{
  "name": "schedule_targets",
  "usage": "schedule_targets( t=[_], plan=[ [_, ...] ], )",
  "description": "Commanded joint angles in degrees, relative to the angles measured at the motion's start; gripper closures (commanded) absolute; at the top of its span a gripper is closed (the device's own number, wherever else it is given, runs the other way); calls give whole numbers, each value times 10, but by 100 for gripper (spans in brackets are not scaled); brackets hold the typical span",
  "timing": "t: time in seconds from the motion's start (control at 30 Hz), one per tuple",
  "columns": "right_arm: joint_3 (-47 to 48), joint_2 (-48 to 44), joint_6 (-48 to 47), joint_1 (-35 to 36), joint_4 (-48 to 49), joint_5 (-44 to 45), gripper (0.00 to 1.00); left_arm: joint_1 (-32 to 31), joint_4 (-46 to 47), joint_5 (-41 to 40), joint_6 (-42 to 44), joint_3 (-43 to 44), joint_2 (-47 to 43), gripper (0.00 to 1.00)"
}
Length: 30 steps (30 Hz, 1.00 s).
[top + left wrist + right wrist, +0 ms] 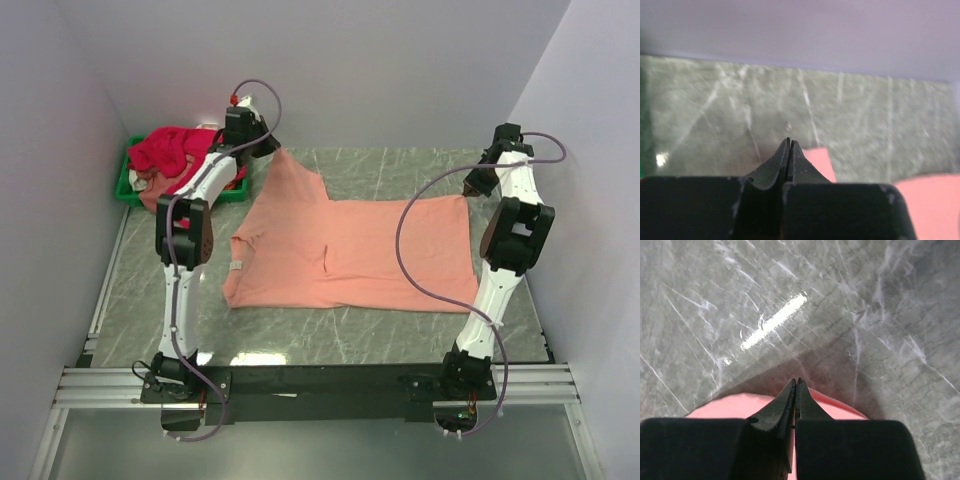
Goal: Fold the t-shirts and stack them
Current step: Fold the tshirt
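Bright, even light; a glare streak marks the table (890,315); left wrist view blurred.

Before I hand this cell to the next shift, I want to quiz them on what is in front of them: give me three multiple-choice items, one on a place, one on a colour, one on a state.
1. Where does the salmon t-shirt lie?
A. bunched at the near rail
B. spread across the middle of the table
C. hanging on the back wall

2. What colour is the bin holding the crimson shirts?
A. green
B. blue
C. white

3. How do the left tool and the right tool stand?
A. both wide open
B. both shut
C. one open, one shut

Answers:
1 B, the top view shows it laid flat mid-table.
2 A, its rim shows green beside the pile.
3 B, each wrist view shows the fingers pressed together.
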Motion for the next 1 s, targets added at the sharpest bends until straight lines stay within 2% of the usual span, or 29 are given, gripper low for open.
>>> schedule_targets(
  t=[0.0, 0.2, 0.4, 0.5, 0.67, 0.97],
  plan=[
    [-13, -33, -9, 4, -1, -13, 100, 0, 77, 92, -10, -69, -108, 100],
    [-117, -107, -22, 3, 27, -7, 100, -2, 87, 116, 5, -281, -230, 100],
    [-205, -172, -32, 4, 38, 11, 100, -9, 78, 78, 23, -418, -354, 100],
    [-237, -194, -32, 4, 42, 22, 100, -17, 77, 61, 23, -482, -387, 100],
    [-287, -227, -35, 3, 48, 46, 100, -42, 52, 9, 21, -554, -449, 100],
    [-358, -279, -30, 3, 52, 77, 100, -68, -9, -152, -30, -658, -577, 100]
  ],
)
